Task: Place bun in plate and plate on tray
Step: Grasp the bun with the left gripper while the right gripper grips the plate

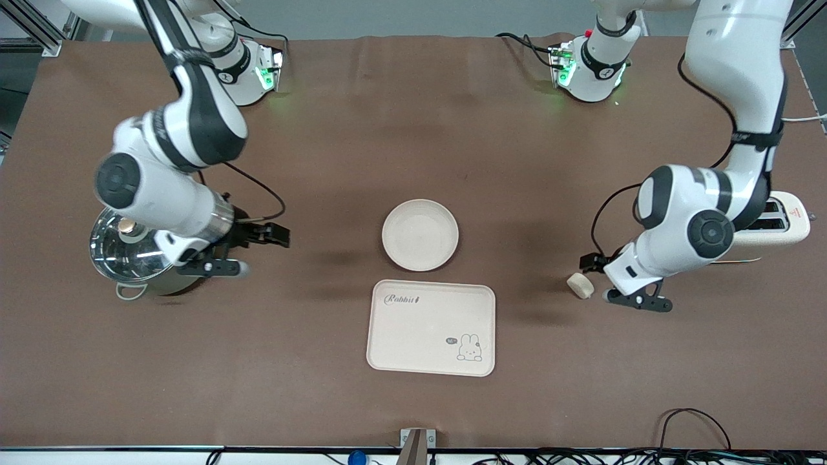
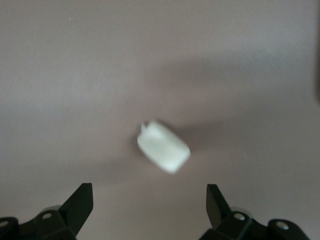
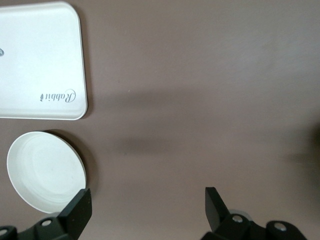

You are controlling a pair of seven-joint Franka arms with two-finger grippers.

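The bun (image 1: 580,285) lies on the brown table toward the left arm's end, well apart from the plate and the tray. My left gripper (image 1: 589,263) hangs open just above and beside it; in the left wrist view the bun (image 2: 164,146) lies ahead of the open left gripper (image 2: 150,192), untouched. The empty round plate (image 1: 420,234) sits mid-table, with the Rabbit tray (image 1: 431,327) nearer to the front camera. My right gripper (image 1: 271,234) is open and empty, above the table beside the pot. The right wrist view shows the right gripper (image 3: 147,195), the plate (image 3: 45,170) and the tray (image 3: 40,60).
A steel pot with a glass lid (image 1: 129,252) stands at the right arm's end, partly under that arm. A cream toaster (image 1: 775,223) stands at the left arm's end, under the left arm. Cables (image 1: 691,426) lie along the table's front edge.
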